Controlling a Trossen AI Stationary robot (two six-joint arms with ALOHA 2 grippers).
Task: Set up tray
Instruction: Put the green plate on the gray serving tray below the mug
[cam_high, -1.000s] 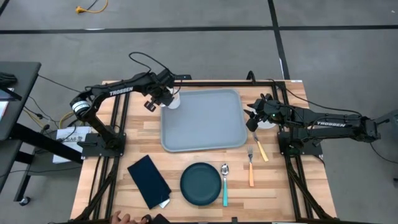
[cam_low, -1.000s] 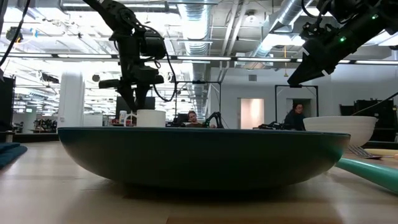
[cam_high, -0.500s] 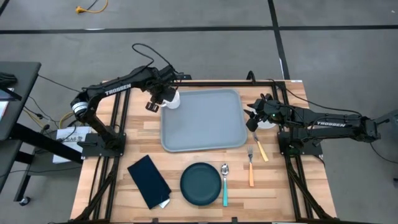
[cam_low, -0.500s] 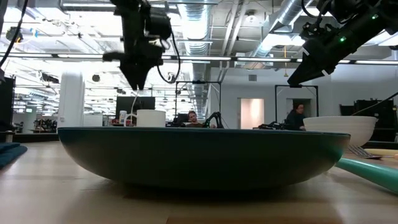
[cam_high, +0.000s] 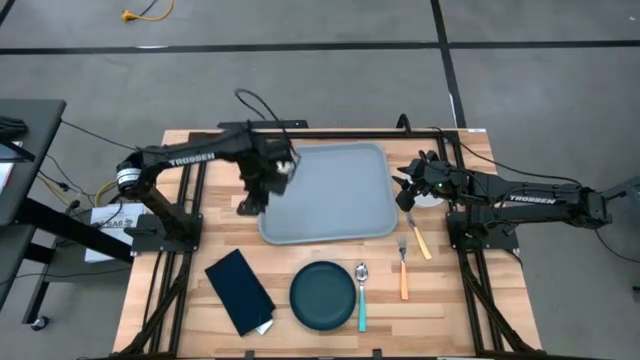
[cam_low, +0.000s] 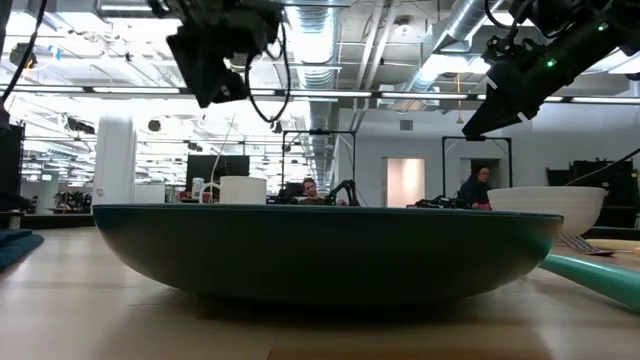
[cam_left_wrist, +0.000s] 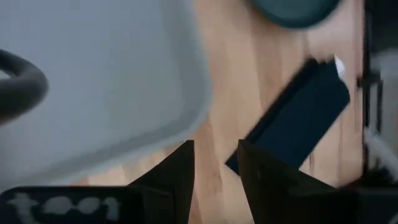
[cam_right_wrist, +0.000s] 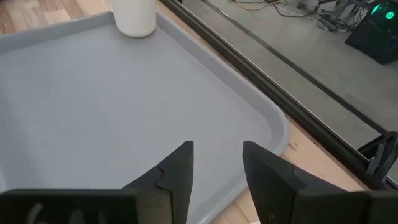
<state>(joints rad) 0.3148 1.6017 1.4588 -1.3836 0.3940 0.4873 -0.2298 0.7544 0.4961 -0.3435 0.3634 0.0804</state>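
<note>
The light grey-blue tray (cam_high: 330, 195) lies flat in the middle of the table. A white cup (cam_right_wrist: 134, 15) stands upright in its far left corner and shows in the low view as the cup (cam_low: 243, 190). My left gripper (cam_left_wrist: 216, 174) hangs above the tray's left edge, near that cup in the high view (cam_high: 260, 190). It slants down toward the near side, open, with nothing between its fingers. My right gripper (cam_right_wrist: 216, 165) hovers over the tray's right rim (cam_high: 405, 190), open and empty.
A dark round plate (cam_high: 323, 295) sits near the front edge, and a navy napkin (cam_high: 240, 290) lies to its left. A teal spoon (cam_high: 362, 295), an orange-handled fork (cam_high: 403, 270) and a knife (cam_high: 418, 240) lie to the right. A white bowl (cam_low: 555, 205) stands under the right arm.
My left gripper has risen from beside the white cup and swung toward the table's near edge, along the tray's left side. It has rolled and tipped further down. The cup has stayed upright on the tray's far left corner.
</note>
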